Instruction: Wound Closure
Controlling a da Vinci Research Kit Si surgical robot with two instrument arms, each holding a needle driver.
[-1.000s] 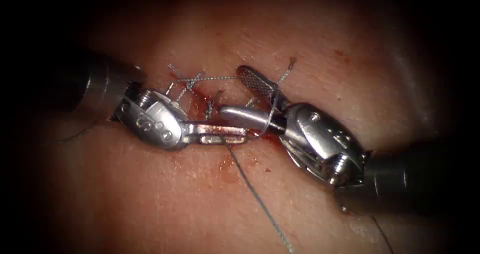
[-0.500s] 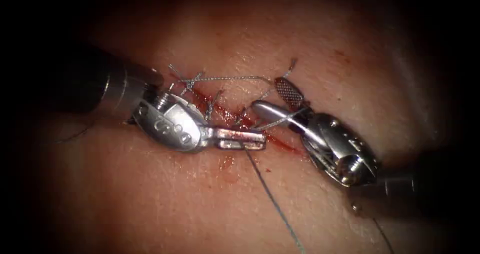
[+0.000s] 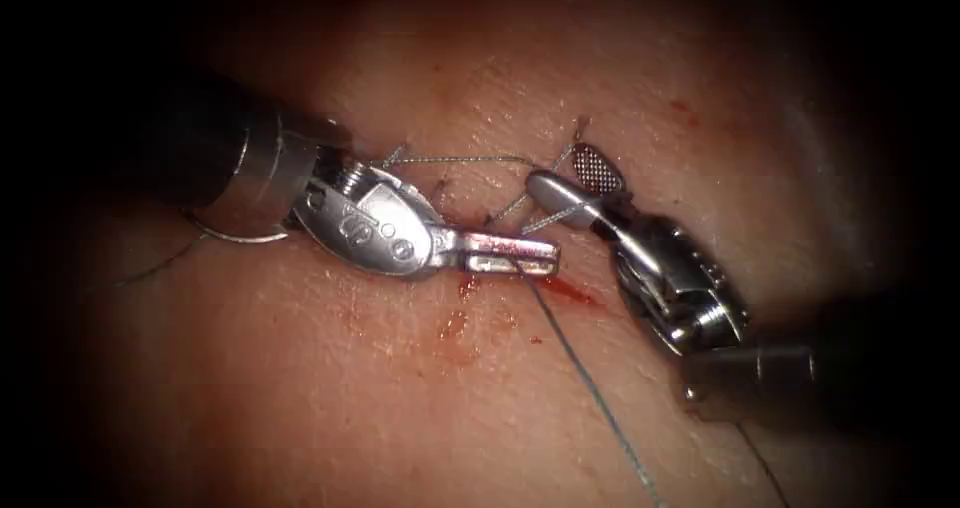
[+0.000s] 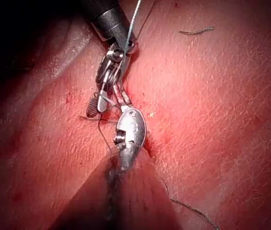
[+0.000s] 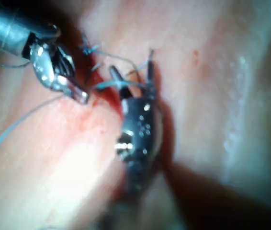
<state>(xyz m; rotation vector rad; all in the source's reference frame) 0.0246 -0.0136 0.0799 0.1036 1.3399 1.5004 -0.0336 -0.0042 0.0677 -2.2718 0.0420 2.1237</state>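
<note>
The left arm's tool (image 3: 520,256) lies across the tissue (image 3: 330,388) from the endoscope view's left, its 2 jaws pressed together into one flat bar over the cut (image 3: 470,223). The thread (image 3: 590,393) leaves the tip of that bar and runs down and to the right over the tissue, so the jaws are clamped on the thread. Red fluid (image 3: 568,290) marks the tissue just below and to the right of the tip, with fainter spots further down.

The right arm's tool (image 3: 575,178) comes in from the right with its 2 jaws apart: one smooth and rounded, the other showing its cross-hatched face. A strand of thread passes between them at their base without being gripped, so this tool holds nothing. Another strand runs level above the cut from the left tool's wrist toward the right tool's jaws, and short cut ends of thread (image 3: 578,128) stand up near the hatched jaw.

In the left wrist view the left arm's tool (image 4: 122,98) points toward the right arm's tool (image 4: 102,103), whose hatched jaw is splayed out to the side; thread (image 4: 134,17) rises past the right arm's shaft. In the right wrist view the right arm's tool (image 5: 131,79) shows its 2 prongs spread, with thread (image 5: 11,132) trailing from the left arm's tool (image 5: 80,96).

I can make out the needle in the endoscope view as a thin silver arc just below the left arm's tool near its wrist, but I cannot tell whether it sits in the tissue
</note>
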